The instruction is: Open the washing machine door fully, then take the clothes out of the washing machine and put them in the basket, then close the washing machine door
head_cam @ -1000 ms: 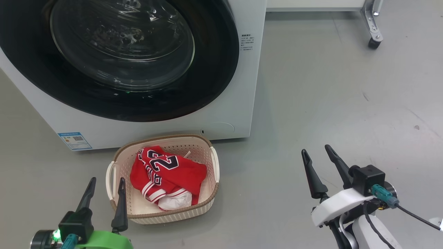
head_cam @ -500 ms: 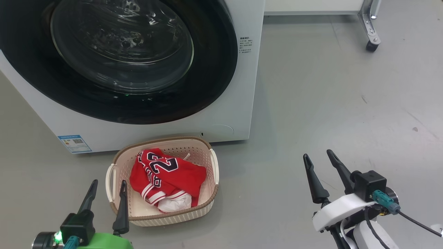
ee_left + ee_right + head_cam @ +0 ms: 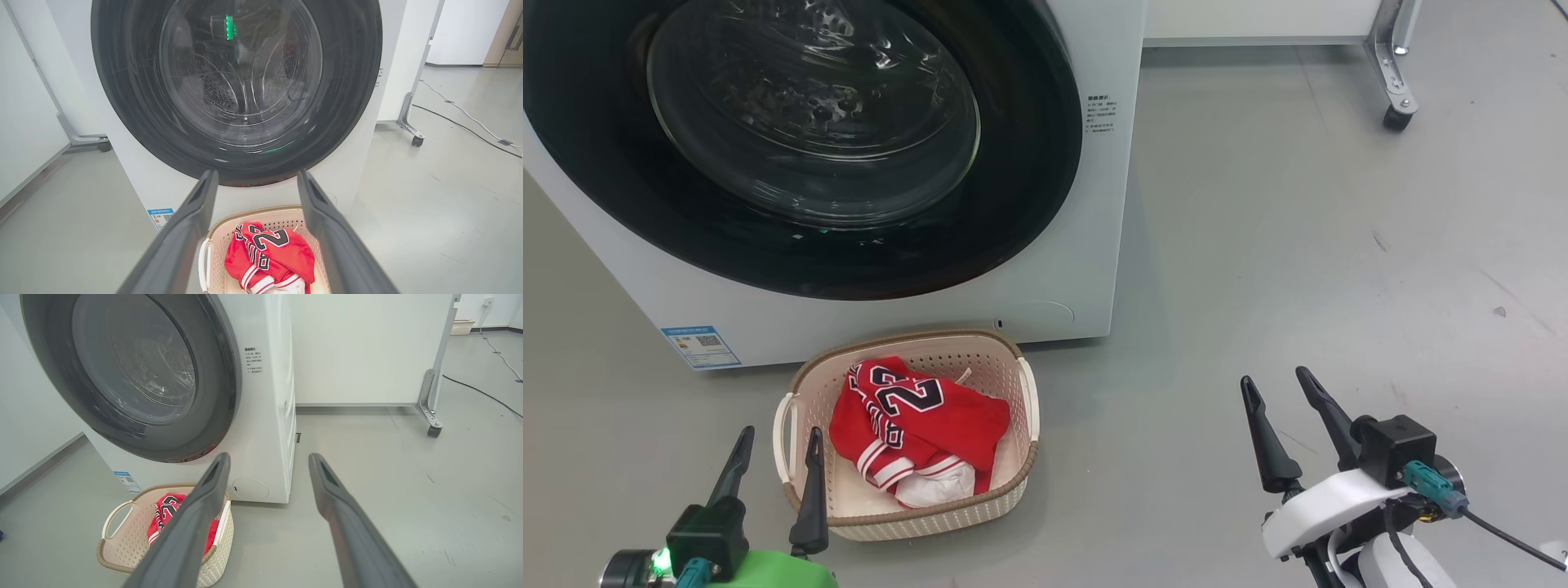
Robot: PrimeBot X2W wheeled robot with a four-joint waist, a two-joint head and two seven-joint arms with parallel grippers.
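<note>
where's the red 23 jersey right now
In the head view the red jersey lies in the basket, low and left of centre, in front of the washing machine and just right of the left gripper.

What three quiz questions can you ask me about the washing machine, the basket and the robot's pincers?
1. True or false: the washing machine door is shut.
2. Where do the red clothes lie? A) on the floor B) in the basket C) in the drum
3. Fill in: the left pincer and the right pincer are both ____ and hold nothing.
Key: 1 true; 2 B; 3 open.
</note>
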